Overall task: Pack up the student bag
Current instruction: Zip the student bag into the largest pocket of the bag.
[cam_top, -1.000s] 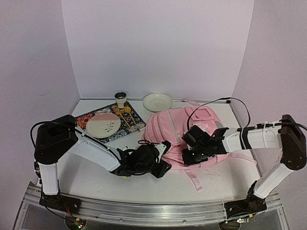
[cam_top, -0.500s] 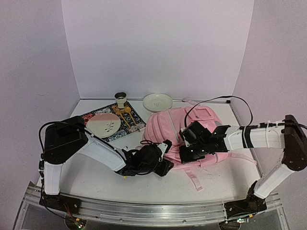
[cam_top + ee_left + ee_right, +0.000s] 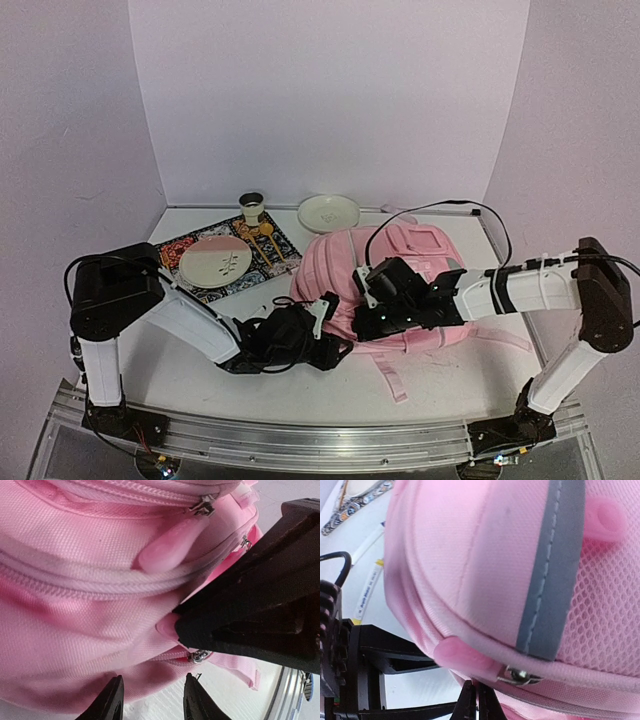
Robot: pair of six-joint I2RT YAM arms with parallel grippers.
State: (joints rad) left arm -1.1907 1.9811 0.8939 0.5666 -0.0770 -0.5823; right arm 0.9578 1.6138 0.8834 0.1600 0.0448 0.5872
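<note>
Lying on the table (image 3: pixel 455 385), the student bag (image 3: pixel 340 270) shows closed zips (image 3: pixel 95 587).

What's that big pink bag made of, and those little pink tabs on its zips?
The large soft pink backpack looks like woven synthetic fabric, matte: a fine weave grain shows up close. The smooth pink zip tabs look like rubbery plastic, slightly glossy, on small shiny metal sliders.
</note>
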